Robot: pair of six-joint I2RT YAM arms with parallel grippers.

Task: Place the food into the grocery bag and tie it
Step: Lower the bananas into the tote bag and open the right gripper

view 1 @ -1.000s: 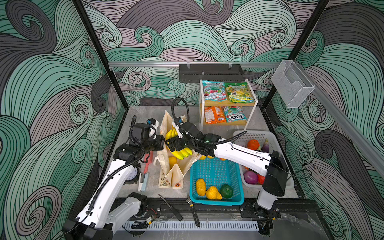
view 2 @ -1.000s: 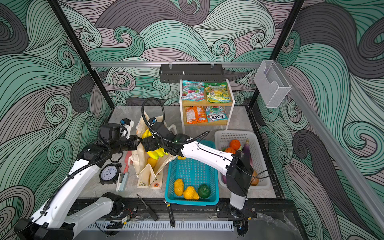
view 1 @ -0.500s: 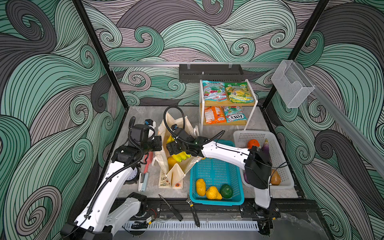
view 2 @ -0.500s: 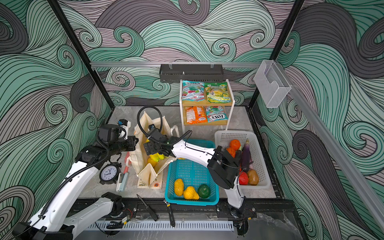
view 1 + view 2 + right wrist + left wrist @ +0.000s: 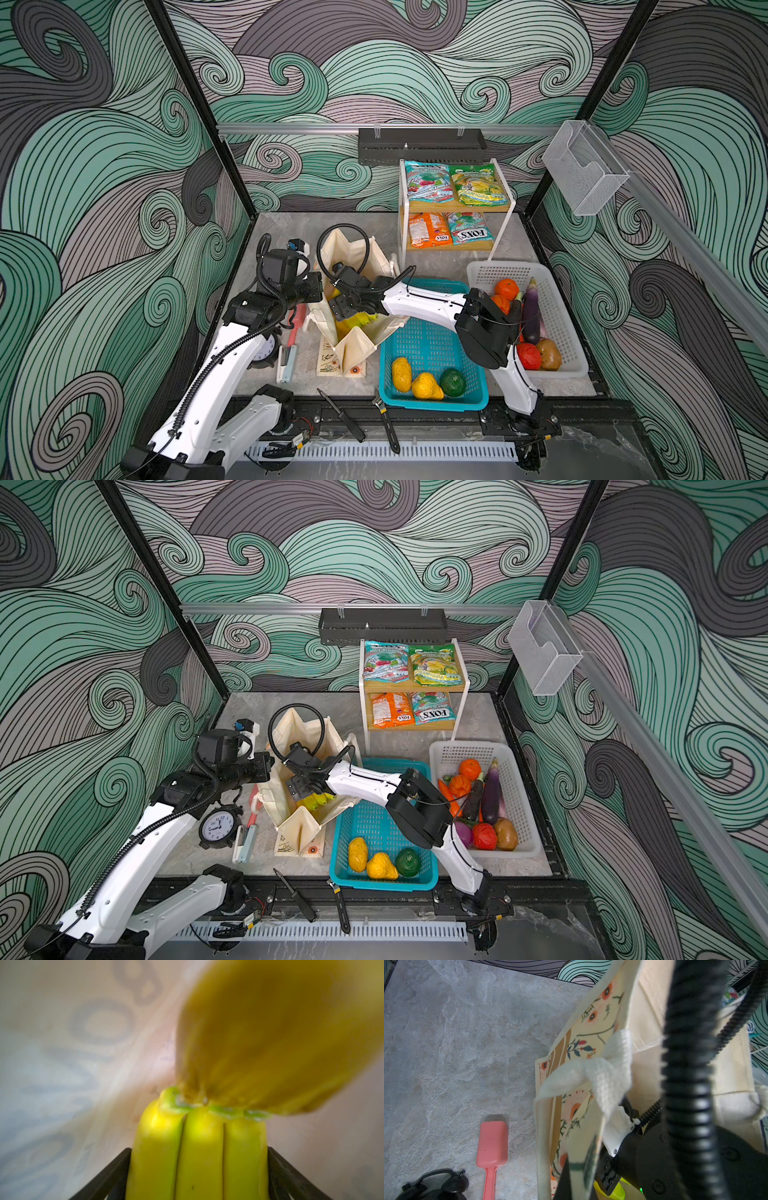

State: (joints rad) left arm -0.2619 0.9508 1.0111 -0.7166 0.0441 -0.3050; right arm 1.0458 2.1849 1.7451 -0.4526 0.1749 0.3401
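The cream grocery bag (image 5: pixel 353 257) (image 5: pixel 299 733) stands open left of centre in both top views. My left gripper (image 5: pixel 320 291) (image 5: pixel 579 1178) is shut on its near-left rim, by the white handle (image 5: pixel 608 1068). My right gripper (image 5: pixel 353 309) (image 5: pixel 199 1178) reaches down inside the bag, its fingers pressed on both sides of the yellow banana bunch (image 5: pixel 359 320) (image 5: pixel 199 1147). A dull yellow fruit (image 5: pixel 270 1032) lies in the bag against the bananas. Snack packets (image 5: pixel 430 183) lie on the rack. An orange (image 5: pixel 507 289) and an eggplant (image 5: pixel 532 307) sit in the white basket (image 5: pixel 490 270).
A teal basket (image 5: pixel 432 345) with yellow and green fruit stands right of the bag, under my right forearm. A black clock (image 5: pixel 218 827) and a pink spatula (image 5: pixel 492 1142) lie left of the bag. A knife (image 5: pixel 340 415) and a wrench (image 5: pixel 386 424) rest at the front edge.
My right gripper has carried the banana bunch from above the bag's mouth down into the bag, its elbow swinging left. The left gripper has kept its hold on the rim.
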